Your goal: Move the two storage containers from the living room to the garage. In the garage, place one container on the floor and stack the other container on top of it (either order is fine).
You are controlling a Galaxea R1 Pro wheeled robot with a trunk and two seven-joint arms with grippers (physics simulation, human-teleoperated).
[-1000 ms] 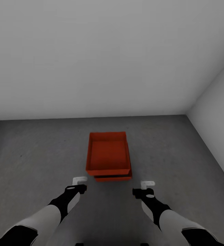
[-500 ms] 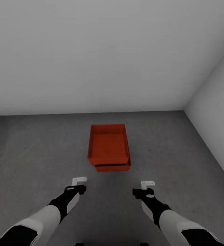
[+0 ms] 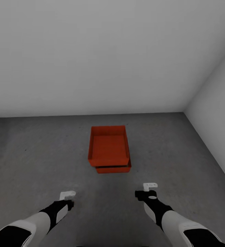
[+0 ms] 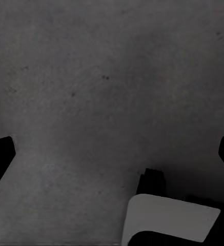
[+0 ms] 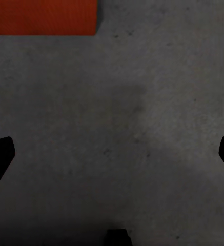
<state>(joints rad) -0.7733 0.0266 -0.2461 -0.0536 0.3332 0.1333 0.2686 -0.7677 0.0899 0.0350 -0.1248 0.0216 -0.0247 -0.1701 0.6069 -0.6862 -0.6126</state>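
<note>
- By the look of it the task was done: the two storage containers sat stacked at centre frame on the floor of the garage.
- Both were orange-red, thin-walled open boxes; the concrete was matt and speckled.
- The left pincer and right pincer hung empty, fingers spread, lower in frame.

Stacked containers on concrete floor
</note>
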